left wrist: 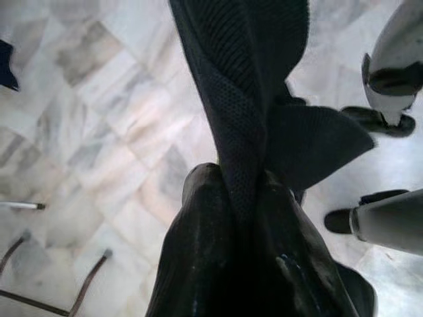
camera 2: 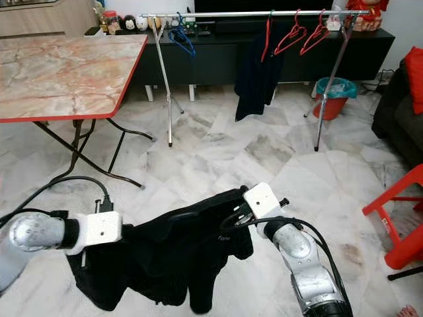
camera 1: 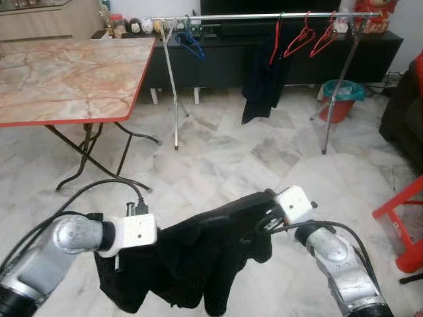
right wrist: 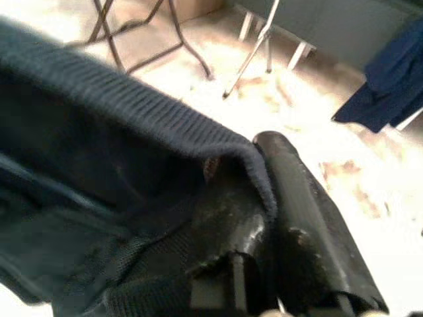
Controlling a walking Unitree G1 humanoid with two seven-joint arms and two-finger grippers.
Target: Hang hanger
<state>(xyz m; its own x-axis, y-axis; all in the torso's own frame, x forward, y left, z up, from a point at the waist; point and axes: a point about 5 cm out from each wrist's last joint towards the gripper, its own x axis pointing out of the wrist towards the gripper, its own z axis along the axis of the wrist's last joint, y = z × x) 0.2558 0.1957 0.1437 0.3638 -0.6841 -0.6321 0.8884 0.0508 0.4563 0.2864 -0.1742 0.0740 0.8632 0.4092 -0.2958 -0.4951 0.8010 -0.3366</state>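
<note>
A black garment hangs low between both arms, well in front of the clothes rail that crosses the far side of the room. The left gripper is clamped on a twisted fold of it, as its wrist view shows. The right gripper pinches the ribbed hem between closed fingers. On the rail hang a blue hanger, three red hangers and a dark garment. A marble-topped table stands left of the rail.
</note>
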